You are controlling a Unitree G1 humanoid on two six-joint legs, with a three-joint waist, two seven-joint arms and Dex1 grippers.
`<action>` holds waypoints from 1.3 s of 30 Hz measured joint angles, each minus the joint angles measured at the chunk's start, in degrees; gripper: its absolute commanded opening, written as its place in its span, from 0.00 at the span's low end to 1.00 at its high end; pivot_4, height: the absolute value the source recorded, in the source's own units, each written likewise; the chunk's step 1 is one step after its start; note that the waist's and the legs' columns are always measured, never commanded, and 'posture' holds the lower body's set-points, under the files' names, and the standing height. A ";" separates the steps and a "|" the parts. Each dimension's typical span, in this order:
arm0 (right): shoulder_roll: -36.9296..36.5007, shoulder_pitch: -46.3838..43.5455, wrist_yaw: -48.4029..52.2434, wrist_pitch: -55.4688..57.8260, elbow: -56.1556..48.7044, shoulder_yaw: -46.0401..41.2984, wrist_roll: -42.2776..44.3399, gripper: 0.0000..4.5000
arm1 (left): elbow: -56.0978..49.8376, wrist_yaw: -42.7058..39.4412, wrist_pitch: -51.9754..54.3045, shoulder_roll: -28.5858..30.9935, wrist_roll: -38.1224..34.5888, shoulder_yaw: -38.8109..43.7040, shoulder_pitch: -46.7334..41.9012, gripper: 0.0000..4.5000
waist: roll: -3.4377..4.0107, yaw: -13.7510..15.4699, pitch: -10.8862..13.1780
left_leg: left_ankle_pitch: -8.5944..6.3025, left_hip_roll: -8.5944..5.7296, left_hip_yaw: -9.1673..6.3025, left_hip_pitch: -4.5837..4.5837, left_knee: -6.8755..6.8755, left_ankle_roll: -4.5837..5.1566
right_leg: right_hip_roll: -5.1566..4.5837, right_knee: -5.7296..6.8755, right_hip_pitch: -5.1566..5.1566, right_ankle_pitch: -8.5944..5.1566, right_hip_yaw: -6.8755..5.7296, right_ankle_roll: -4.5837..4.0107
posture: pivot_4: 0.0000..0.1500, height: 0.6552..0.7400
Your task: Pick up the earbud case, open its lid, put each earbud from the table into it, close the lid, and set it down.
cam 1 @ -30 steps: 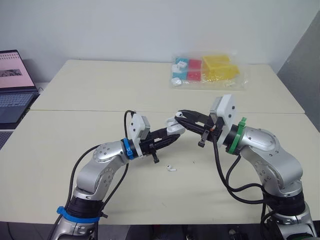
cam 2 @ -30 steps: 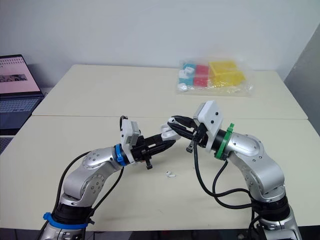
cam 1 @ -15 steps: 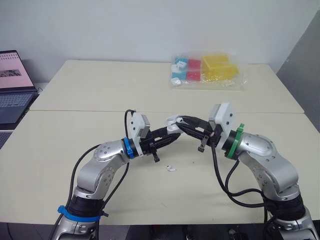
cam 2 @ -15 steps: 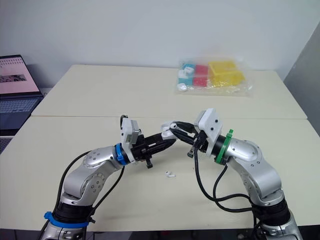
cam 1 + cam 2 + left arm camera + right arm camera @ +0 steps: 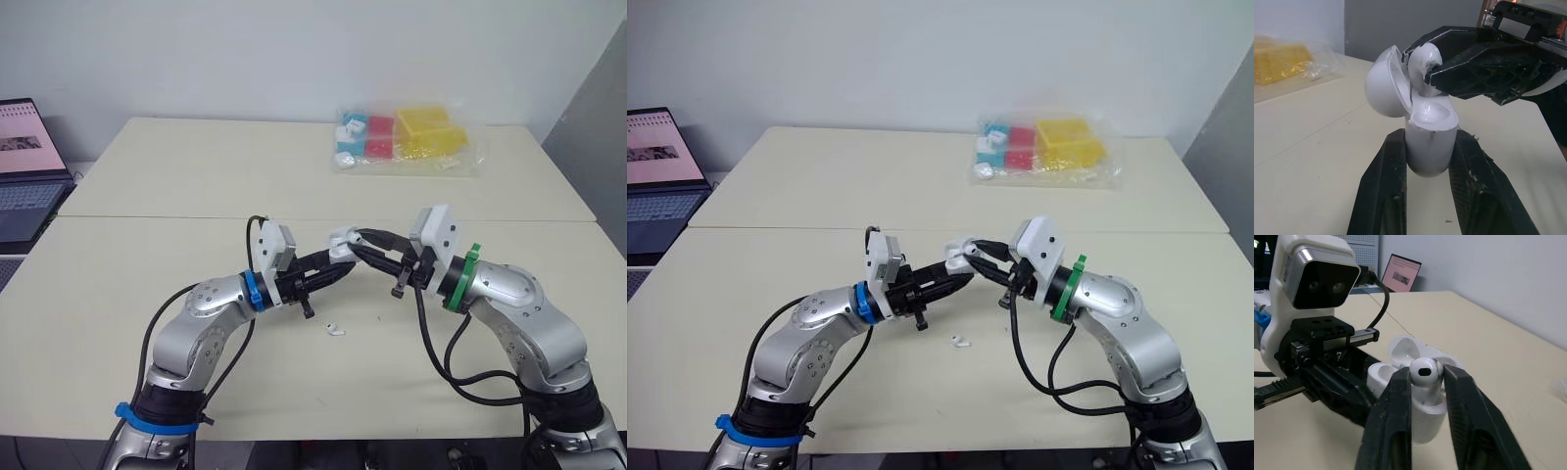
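The case is held up above the table, near its front edge, between the two arms; it is pinched at its sides by the left gripper, whose two fingers are closed tight on it; the case is kept upright in the left wrist view. Its lid is swung open and tipped back to one side, away from the right gripper.

One earbud is squeezed between the fingers of the right gripper; it is held right at the open top of the case, with its round head up and its thin end pointed down into the opening; it cannot be told if it is all the way in.

The other earbud is left lying on the table, just below the two grippers and nearer the front edge.

A clear bag of blue, red and yellow boxes is seen at the far side of the table; an open laptop is seen on the robot's left.
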 measured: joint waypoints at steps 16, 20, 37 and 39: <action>-18.92 2.43 4.73 14.12 -9.37 -8.59 11.71 0.64 | 3.05 1.15 -3.12 0.54 2.60 0.94 -0.78 0.18 | -0.01 0.06 0.01 | 0.00 -0.01 0.01 -0.02 -0.03 0.00 | -0.01 -0.08 0.00 0.00 0.00 0.00 | 1.00 1.00; -22.75 1.14 3.22 19.69 -9.57 1.72 6.31 0.64 | 4.65 1.16 -5.27 1.62 4.25 1.38 -0.96 0.18 | -0.01 -0.16 0.01 | 0.00 0.02 0.00 0.02 -0.05 0.00 | 0.02 -0.03 -0.03 0.00 0.01 0.00 | 1.00 1.00; -4.51 -10.73 1.28 19.25 8.37 29.08 -9.76 0.64 | 2.85 1.37 -4.97 4.70 4.03 4.13 1.40 0.18 | -0.03 0.08 0.02 | -0.01 0.00 0.00 -0.16 -0.03 0.00 | -0.13 -0.14 -0.09 0.01 -0.06 0.01 | 1.00 1.00; -4.56 -10.73 1.61 18.42 9.04 29.55 -10.84 0.64 | 2.50 1.38 -4.91 4.77 3.98 4.13 1.44 0.18 | -0.03 0.17 0.01 | -0.01 -0.01 -0.06 -0.16 -0.03 0.00 | -0.12 -0.12 -0.08 0.00 -0.11 0.01 | 1.00 1.00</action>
